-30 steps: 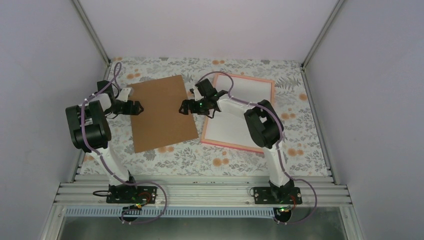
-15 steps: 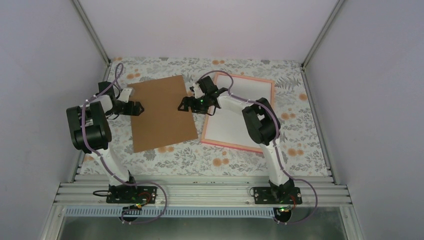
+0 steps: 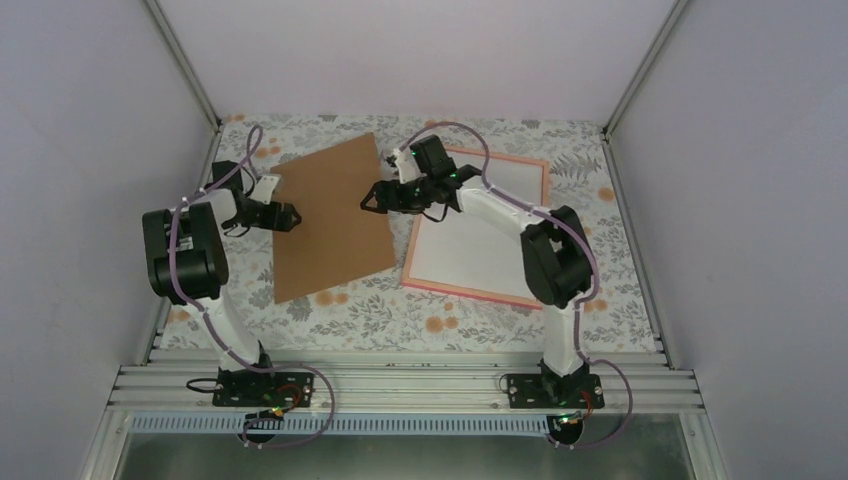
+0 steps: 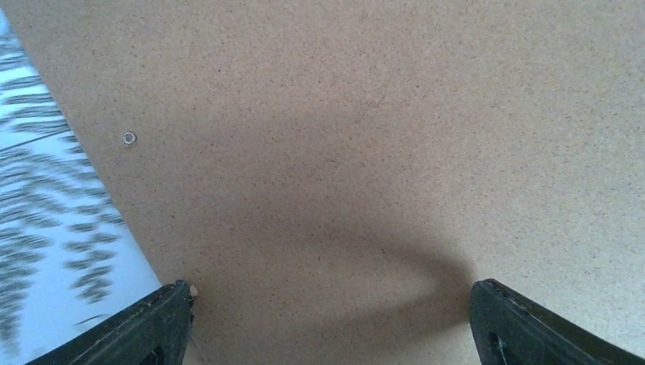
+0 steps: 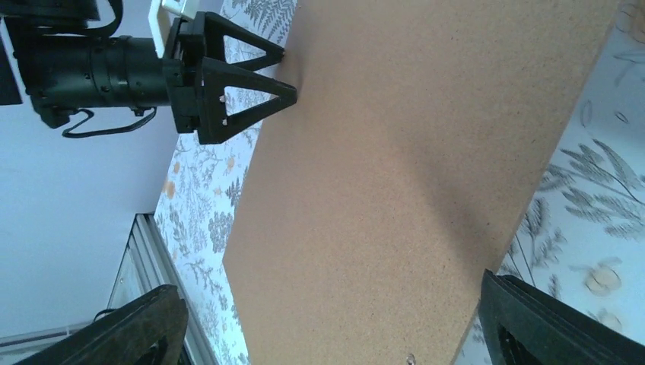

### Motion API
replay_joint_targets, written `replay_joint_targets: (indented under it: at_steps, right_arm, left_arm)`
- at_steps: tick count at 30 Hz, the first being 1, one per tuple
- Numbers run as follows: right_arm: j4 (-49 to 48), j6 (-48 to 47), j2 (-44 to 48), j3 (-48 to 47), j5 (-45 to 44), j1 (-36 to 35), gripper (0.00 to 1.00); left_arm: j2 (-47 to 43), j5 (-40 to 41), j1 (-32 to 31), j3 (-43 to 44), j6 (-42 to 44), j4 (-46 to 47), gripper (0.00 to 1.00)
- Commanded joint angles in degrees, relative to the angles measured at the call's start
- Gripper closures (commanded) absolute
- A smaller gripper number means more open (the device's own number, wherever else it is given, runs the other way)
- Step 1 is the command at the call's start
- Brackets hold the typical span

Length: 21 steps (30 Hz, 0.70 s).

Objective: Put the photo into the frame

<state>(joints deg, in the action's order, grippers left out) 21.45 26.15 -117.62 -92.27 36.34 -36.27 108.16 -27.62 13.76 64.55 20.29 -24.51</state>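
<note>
Photo (image 3: pixel 480 250) lies with its plain white back up inside the frame (image 3: pixel 497 155), whose pink rim shows all round it. Seen from the top camera, the frame sits just beside the backing board (image 3: pixel 330 220), off the board's right edge, on the floral table (image 3: pixel 450 320). The left gripper (image 3: pixel 290 217) is at the board's left edge and the right gripper (image 3: pixel 368 200) at its right edge, so the board lies between them. Neither is near the print.

From the left wrist, the backing board (image 4: pixel 365 152) fills almost the whole view, with a small metal eyelet (image 4: pixel 129 138) close to its left edge. The left gripper (image 4: pixel 328 284) has its fingers spread wide over the board and helps hold it at its left edge.

From the right wrist, the right gripper (image 5: pixel 332 285) also stands wide apart and holds up the board's right side, looking across the backing board (image 5: pixel 395 190). At the board's far edge the left gripper (image 5: pixel 289 72) shows two parted fingers, their tips at that edge.

The print looks seated already, so the step in hand is probably taking up the board to back it. The next move calls for carrying the board right to the frame and laying it square within the pink rim.
</note>
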Motion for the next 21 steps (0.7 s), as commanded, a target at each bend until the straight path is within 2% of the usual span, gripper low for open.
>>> replay_joint_targets:
  at_steps: [1, 5, 10, 14, 19, 21]
  right_arm:
    - [-2.90, -2.42, 4.68, 5.72, 5.08, 1.00, 0.07]
    - [-1.17, -2.86, 8.02, 11.84, 5.75, 4.47, 0.06]
    - [-0.95, -2.77, 9.38, 18.06, 4.51, 8.89, 0.08]
    - [-1.37, -1.49, 8.25, 19.79, 2.50, 10.91, 0.19]
    - [-1.06, 0.10, 6.87, 20.14, 5.25, 12.85, 0.33]
    - [-0.41, -0.83, 7.22, 19.57, 5.50, 13.06, 0.34]
  left_arm:
    - [0.31, -9.49, -6.44, -1.71, 0.66, -8.76, 0.10]
    - [0.60, -11.58, -9.42, -0.55, -0.47, -9.04, 0.10]
    - [2.30, -9.65, -11.21, -0.27, -1.76, -7.48, 0.10]
    - [2.68, -7.19, -11.22, 0.01, -2.05, -7.04, 0.10]
    - [1.99, -6.25, -11.21, 0.03, -2.27, -6.77, 0.10]
    - [1.64, -5.89, -11.21, -0.25, -2.34, -6.65, 0.10]
